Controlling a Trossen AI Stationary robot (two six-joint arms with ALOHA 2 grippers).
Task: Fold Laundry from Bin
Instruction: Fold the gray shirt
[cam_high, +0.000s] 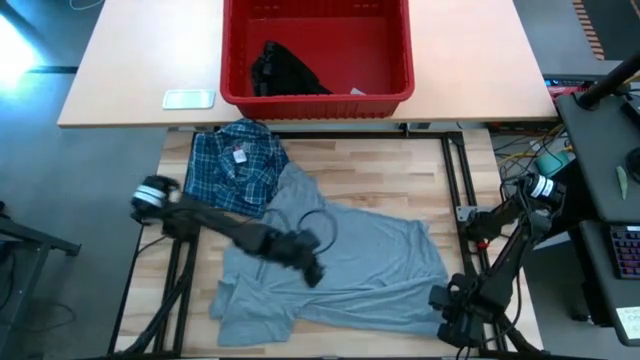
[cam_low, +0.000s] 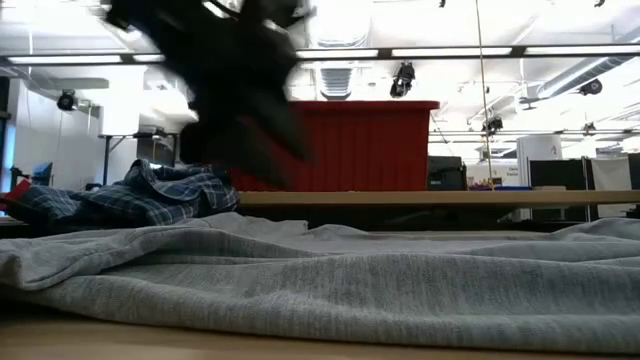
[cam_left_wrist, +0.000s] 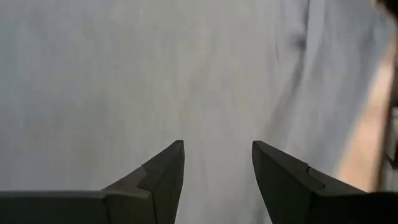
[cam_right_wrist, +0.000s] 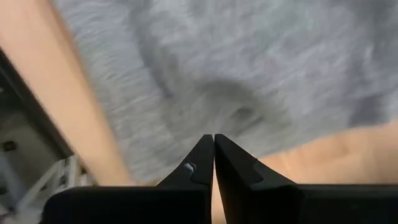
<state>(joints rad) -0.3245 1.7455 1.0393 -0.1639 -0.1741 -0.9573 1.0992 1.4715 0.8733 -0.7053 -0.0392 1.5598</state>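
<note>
The light grey T-shirt lies spread on the wooden table, with wrinkles, and fills the near part of the low view. The blue-and-white plaid shirt lies crumpled at its far left, partly on the T-shirt. The small black garment lies inside the red bin at the far side. My left gripper is open and hovers over the middle of the T-shirt. My right gripper is shut and empty above the T-shirt's near right edge.
The bin stands on a lighter tabletop beyond the wooden one. A small white flat object lies to the bin's left. Black frame rails run along the wooden table's sides. Bare wood shows to the right of the T-shirt.
</note>
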